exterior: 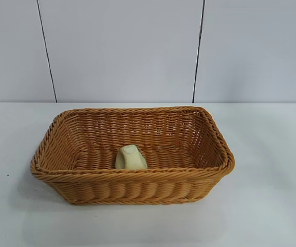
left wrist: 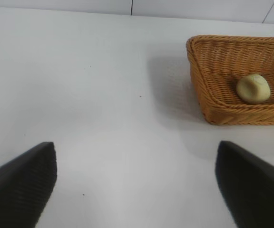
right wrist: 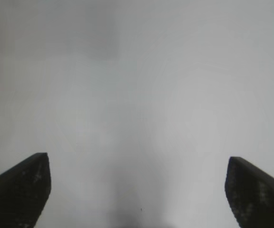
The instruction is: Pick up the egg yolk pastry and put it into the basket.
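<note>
Egg yolk pastry (exterior: 131, 158) sits inside the basket (exterior: 55, 128), on the woven floor close to the long wall nearest the exterior camera. From my left wrist camera I see the pastry (left wrist: 253, 88) well apart from the left gripper (left wrist: 137, 190) — its fingers (left wrist: 23, 183) spread wide over bare table (left wrist: 103, 118) beside the basket (left wrist: 208, 95). My right gripper (right wrist: 137, 190) is also spread wide above plain table (right wrist: 137, 95) — no pastry near it.
</note>
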`<state>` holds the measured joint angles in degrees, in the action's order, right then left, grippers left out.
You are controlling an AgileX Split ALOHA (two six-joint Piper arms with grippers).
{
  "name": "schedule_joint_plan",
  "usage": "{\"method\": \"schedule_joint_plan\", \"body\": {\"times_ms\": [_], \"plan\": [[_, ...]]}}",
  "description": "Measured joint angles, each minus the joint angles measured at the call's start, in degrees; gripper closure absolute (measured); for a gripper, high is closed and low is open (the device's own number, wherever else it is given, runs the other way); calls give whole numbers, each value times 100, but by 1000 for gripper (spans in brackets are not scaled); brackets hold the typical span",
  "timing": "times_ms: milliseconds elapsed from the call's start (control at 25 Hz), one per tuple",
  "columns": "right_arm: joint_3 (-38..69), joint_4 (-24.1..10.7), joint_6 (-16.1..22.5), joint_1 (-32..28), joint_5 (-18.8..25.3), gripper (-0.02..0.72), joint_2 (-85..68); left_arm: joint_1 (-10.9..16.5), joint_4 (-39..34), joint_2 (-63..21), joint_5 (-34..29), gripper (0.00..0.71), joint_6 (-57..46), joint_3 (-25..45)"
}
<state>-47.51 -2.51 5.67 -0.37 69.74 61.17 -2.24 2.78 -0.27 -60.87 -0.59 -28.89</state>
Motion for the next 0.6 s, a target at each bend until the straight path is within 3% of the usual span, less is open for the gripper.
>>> {"method": "schedule_joint_plan", "body": {"times_ms": [320, 600], "plan": [[1425, 251, -87, 0, -897, 10, -2369, 0, 0, 0, 0, 44, 0, 0], [1909, 302, -302, 0, -1124, 10, -4127, 0, 0, 0, 0, 44, 0, 0]]}}
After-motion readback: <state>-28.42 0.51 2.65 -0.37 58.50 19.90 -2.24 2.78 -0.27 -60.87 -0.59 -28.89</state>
